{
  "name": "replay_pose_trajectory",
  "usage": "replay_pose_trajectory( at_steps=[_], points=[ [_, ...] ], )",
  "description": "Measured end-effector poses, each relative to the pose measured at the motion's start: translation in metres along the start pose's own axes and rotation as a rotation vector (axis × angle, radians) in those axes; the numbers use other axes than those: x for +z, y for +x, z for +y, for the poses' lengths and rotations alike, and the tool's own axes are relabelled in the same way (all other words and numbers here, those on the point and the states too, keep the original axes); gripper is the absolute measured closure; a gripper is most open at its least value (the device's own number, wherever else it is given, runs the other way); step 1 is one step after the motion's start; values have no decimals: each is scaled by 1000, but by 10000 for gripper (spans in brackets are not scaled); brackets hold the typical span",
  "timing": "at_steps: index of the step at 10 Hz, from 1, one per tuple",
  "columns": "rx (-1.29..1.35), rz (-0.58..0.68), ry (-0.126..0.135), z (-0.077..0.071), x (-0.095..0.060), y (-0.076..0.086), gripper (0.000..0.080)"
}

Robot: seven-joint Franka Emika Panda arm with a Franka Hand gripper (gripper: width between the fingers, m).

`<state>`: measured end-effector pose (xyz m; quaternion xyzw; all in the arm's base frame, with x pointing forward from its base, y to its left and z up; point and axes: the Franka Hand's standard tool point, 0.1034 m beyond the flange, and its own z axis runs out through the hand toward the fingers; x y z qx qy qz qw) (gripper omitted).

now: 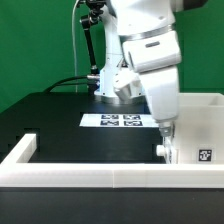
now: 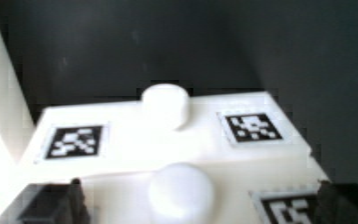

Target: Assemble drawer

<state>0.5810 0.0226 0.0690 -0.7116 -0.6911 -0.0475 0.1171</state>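
drawer casing (image 1: 200, 130) right beside and under the lowered gripper (image 1: 164, 150)

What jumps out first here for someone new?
The white Panda arm dominates the exterior view, reaching down at the black table's right side, its gripper low against a white tagged drawer part. Behind it, the marker board lies flat. The wrist view is filled by a white tagged part with round knobs; the open fingers are not gripping it.

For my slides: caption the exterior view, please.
Panda gripper low beside the white drawer casing, marker board nearby.
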Motion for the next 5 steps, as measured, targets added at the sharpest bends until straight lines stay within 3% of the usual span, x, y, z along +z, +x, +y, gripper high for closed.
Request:
replay_pose_trajectory(
  at_steps=[1,2,3,5],
  points=[
    [-10,-4,18,-2,-9,-31,150],
    [16,-6,5,0,-16,-50,150],
    [36,-7,-5,-1,-20,-59,150],
    [38,-6,-1,-1,-17,-57,150]
  ],
)
